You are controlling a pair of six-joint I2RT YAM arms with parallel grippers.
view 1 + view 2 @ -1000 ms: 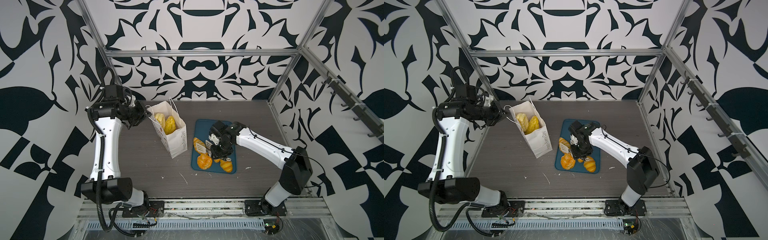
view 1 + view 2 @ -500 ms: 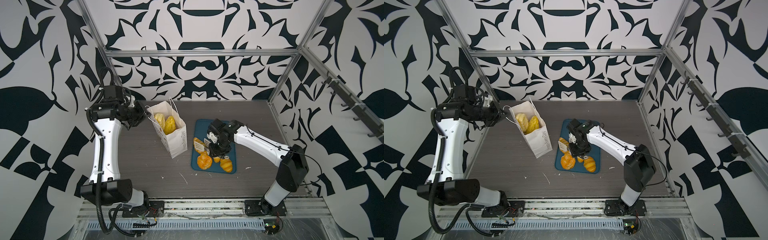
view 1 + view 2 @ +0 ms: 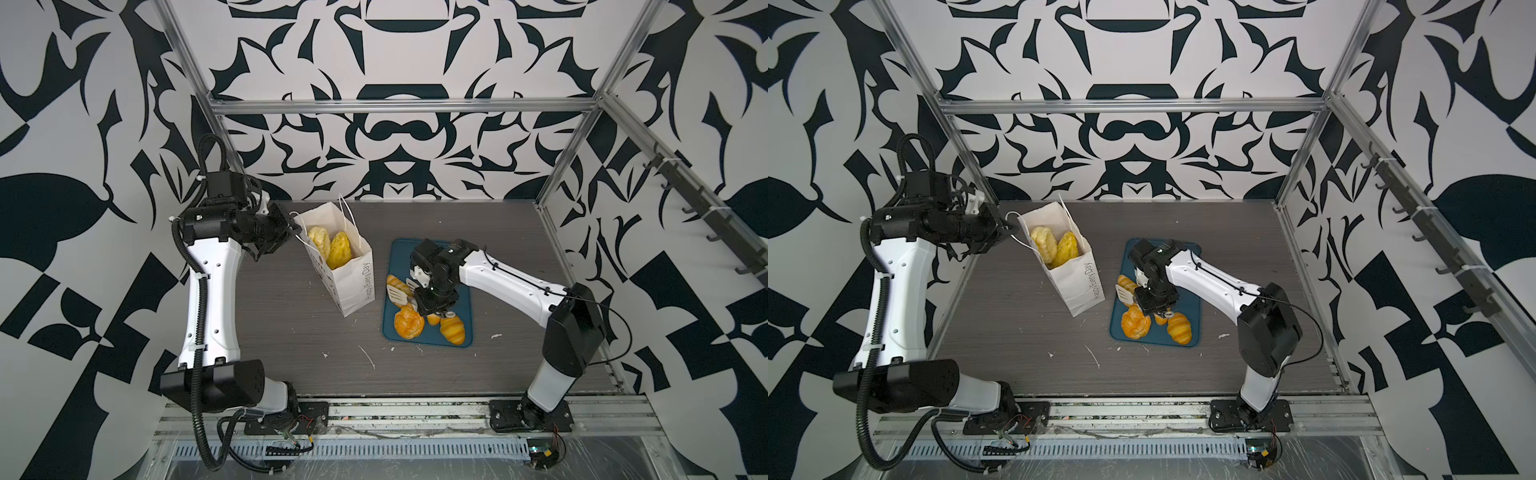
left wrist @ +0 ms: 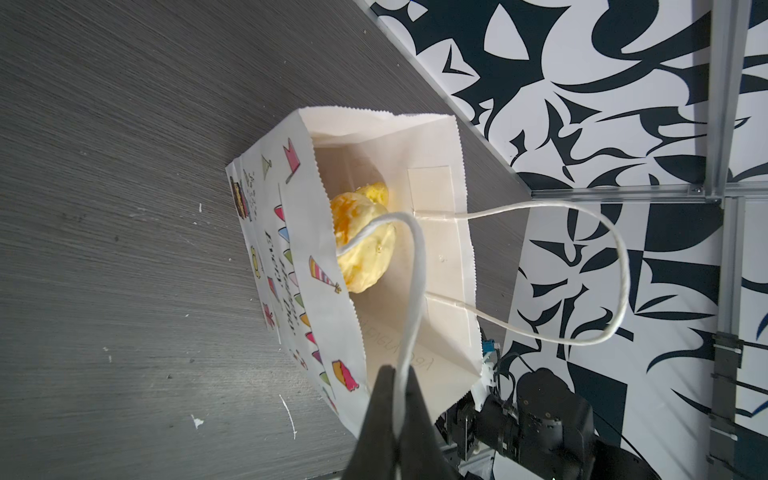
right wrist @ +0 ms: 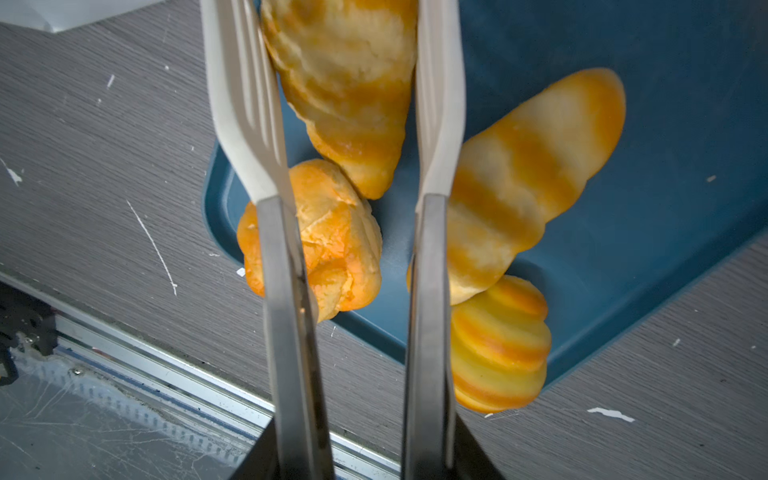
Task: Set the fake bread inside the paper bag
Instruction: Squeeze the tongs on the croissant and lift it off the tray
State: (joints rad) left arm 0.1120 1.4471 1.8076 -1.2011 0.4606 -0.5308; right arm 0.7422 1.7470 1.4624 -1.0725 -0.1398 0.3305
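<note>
The white paper bag (image 3: 353,274) (image 3: 1077,282) (image 4: 291,257) stands open at the back left with two pieces of fake bread (image 3: 338,249) (image 3: 1054,245) (image 4: 365,253) inside. My left gripper (image 3: 291,226) (image 3: 1007,228) (image 4: 397,374) is shut on one cord handle (image 4: 415,270), beside the bag's mouth. My right gripper (image 3: 432,301) (image 3: 1154,299) (image 5: 361,457) holds white-tipped metal tongs (image 3: 399,296) (image 5: 436,104) over the teal tray (image 3: 461,291). The tongs are open around a croissant (image 3: 395,284) (image 5: 349,83). A round bun (image 3: 408,324) (image 5: 328,249) and another croissant (image 3: 452,328) (image 5: 519,178) lie on the tray.
A small ribbed pastry (image 5: 498,345) sits at the tray's front corner. The bag's other handle (image 4: 615,257) loops free towards the back wall. White scraps (image 3: 368,357) dot the grey table. A metal rail (image 3: 374,409) runs along the front edge.
The right arm's elbow has swung a little to the left and the tongs have shifted slightly over the croissant. The left arm and the bag have not moved.
</note>
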